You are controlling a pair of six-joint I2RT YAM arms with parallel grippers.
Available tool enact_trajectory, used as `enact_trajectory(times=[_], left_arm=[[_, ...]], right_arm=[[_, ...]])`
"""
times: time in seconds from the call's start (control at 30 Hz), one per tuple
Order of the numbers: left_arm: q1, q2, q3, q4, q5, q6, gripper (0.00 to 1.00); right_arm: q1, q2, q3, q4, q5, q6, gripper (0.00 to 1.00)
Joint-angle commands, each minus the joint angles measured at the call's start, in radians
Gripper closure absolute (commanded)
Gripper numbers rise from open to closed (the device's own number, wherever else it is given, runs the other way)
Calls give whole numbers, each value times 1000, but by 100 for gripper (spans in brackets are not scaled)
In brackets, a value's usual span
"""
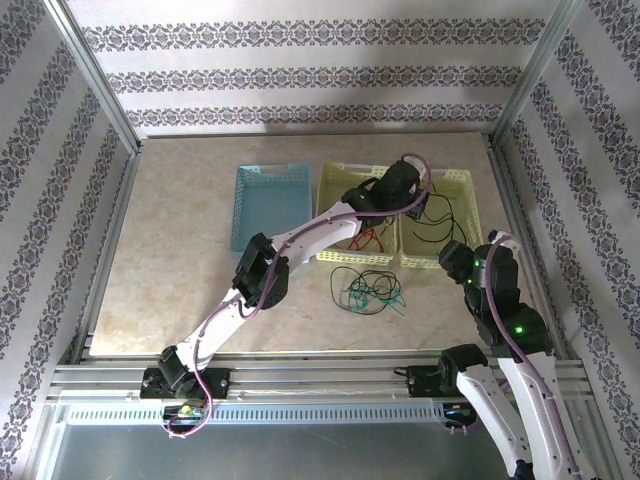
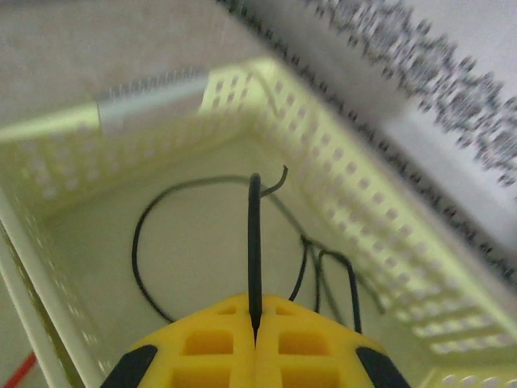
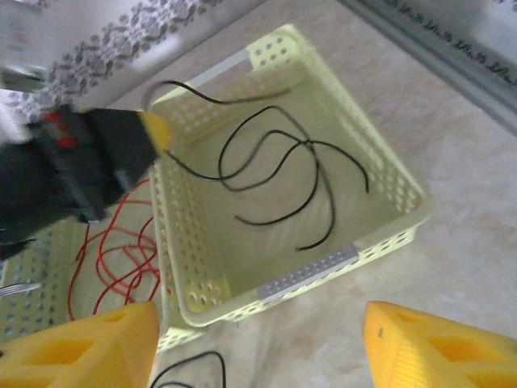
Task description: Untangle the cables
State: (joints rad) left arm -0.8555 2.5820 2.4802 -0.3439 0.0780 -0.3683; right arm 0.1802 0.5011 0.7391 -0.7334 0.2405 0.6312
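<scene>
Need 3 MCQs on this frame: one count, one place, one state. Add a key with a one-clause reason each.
1. Baskets standing on the table:
A. two
B. four
C. three

2. The red cables lie:
A. loose on the table
B. in the middle yellow basket
C. wound round an arm

3. The left gripper is:
A. shut on a black cable
B. open and empty
C. shut on a basket wall

Key:
1 C: the top view shows one blue basket and two yellow ones in a row.
2 B: the red strands sit inside that basket's walls, not on the table.
3 A: in the left wrist view the jaws are pressed together and the black cable rises from between them.
</scene>
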Motion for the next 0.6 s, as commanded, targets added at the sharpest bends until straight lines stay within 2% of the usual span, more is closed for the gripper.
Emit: enact_trajectory(times=[0.0, 0.17, 0.2, 0.23, 0.33, 0.37, 0.47, 0.57], left_arm=[[-6, -22, 29, -16, 12, -23, 100], [-10, -26, 31, -26, -9, -7, 100], [-10, -26, 32, -35, -11, -5, 96], [-11, -26, 31, -41, -12, -2, 87], [-14, -46, 30, -56, -26, 22, 48], [-17, -61, 27, -56, -37, 40, 41], [-26, -135, -12, -49, -111, 98, 31], [-27, -275, -161, -18, -188, 116, 25]], right_arm=[[-6, 19, 31, -20, -96, -46, 33], [-6, 57, 35, -14, -77, -53, 33], [-5, 61, 37, -10, -76, -50, 33], [-7, 66, 39, -6, -80, -47, 33], [-5, 82, 42, -1, -109, -47, 34], [-5, 86, 40, 1, -125, -50, 34], [-4, 101, 16, 13, -209, -71, 35], [1, 156, -25, 6, -351, -101, 37]])
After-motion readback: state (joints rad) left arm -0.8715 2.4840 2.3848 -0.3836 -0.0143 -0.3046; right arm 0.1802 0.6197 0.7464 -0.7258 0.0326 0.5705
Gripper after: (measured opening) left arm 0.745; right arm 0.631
